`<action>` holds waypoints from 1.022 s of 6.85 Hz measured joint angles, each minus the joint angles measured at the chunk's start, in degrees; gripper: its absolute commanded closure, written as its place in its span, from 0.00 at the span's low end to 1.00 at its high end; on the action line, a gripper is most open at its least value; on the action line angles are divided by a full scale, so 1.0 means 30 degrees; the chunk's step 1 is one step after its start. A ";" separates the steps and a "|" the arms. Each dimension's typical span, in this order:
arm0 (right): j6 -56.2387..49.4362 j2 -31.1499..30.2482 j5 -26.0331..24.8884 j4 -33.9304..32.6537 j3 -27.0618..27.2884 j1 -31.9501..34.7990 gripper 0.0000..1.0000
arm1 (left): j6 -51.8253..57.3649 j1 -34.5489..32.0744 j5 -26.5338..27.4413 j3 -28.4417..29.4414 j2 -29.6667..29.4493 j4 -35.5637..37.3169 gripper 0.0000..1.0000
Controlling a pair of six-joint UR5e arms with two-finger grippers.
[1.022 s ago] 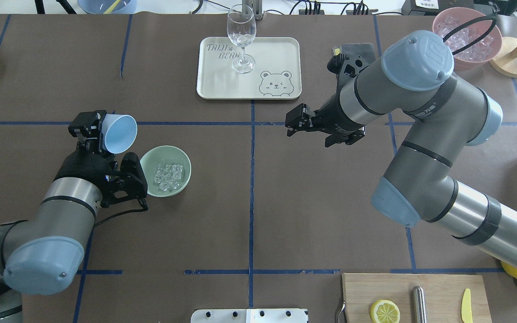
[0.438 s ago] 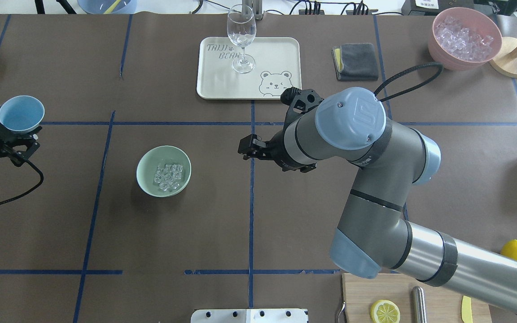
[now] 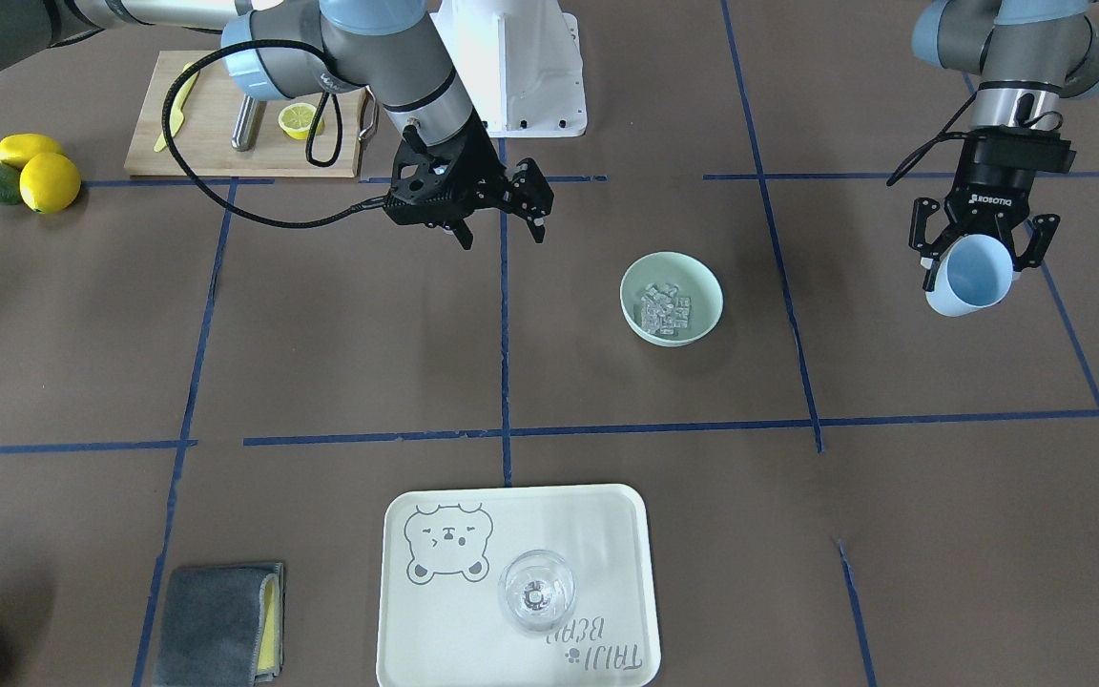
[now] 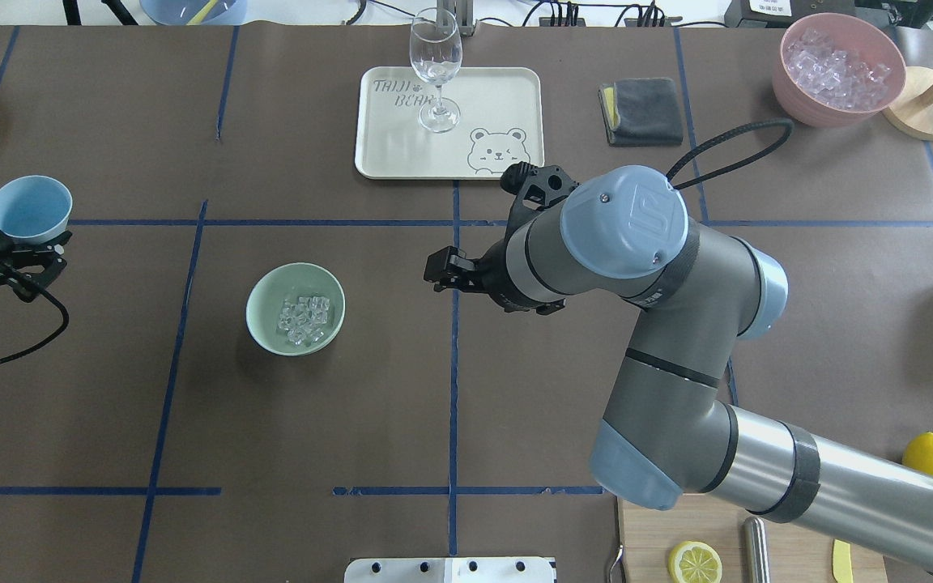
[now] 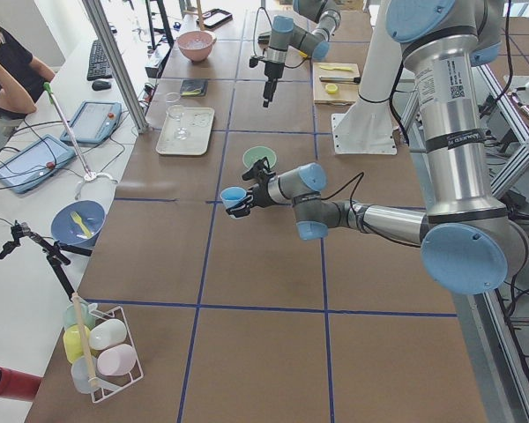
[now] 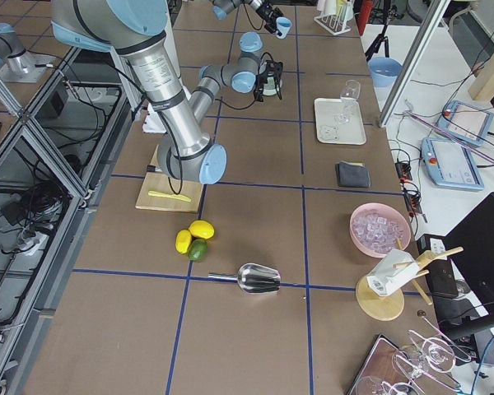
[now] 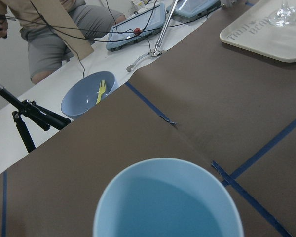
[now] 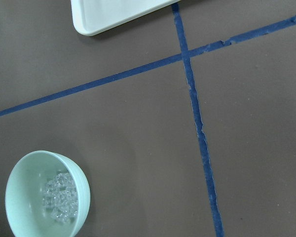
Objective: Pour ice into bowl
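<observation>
Overhead camera: behind the robot, looking forward and down; front-facing camera opposes it, steep. Both share the bowl (image 4: 261, 304) at mid-distance. Side cameras: far from the bowl, at either end. Right wrist camera: close above the bowl. Left wrist camera: immediately over the light blue cup (image 7: 167, 202).

Robotics lab, a data-collection cell, not a real kitchen. Two grey industrial arms, right arm (image 4: 661, 340) and left arm (image 5: 370, 216), work at a table (image 4: 313, 445) covered in brown paper and marked with a blue tape grid (image 4: 453, 389). White pedestal (image 3: 521, 76) at the table's edge. Aluminium frame posts (image 5: 115, 62) around the cell. Side bench holds teach pendants (image 5: 95, 122) and a keyboard (image 5: 99, 57), with an operator (image 5: 4, 62) beside it. Camera tripod (image 5: 35, 247) next to the table. Cable bundles (image 6: 33, 197) lie below the frame. Kitchen items look like staged props: cutting board (image 3: 211, 105), lemons (image 6: 199, 230), tray (image 4: 402, 154) with wine glass (image 4: 436, 65), metal scoop (image 6: 255, 278).
</observation>
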 measured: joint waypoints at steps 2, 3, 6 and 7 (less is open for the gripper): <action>0.0041 0.0175 -0.0051 0.0001 -0.0149 -0.0104 0.00 | -0.2755 0.0121 0.2132 0.1251 -0.0030 -0.0949 1.00; 0.0154 0.0269 -0.0055 0.0002 -0.0161 -0.0190 0.00 | -0.4464 0.0330 0.2992 0.1868 -0.0034 -0.1498 1.00; 0.0490 0.0402 -0.0487 0.0002 -0.0171 -0.0551 0.00 | -0.8627 0.2306 0.5432 0.3336 -0.0036 -0.2885 1.00; 0.0546 0.0419 -0.0534 0.0002 -0.0171 -0.0609 0.00 | -0.9832 0.3832 0.7572 0.3948 -0.0054 -0.3049 1.00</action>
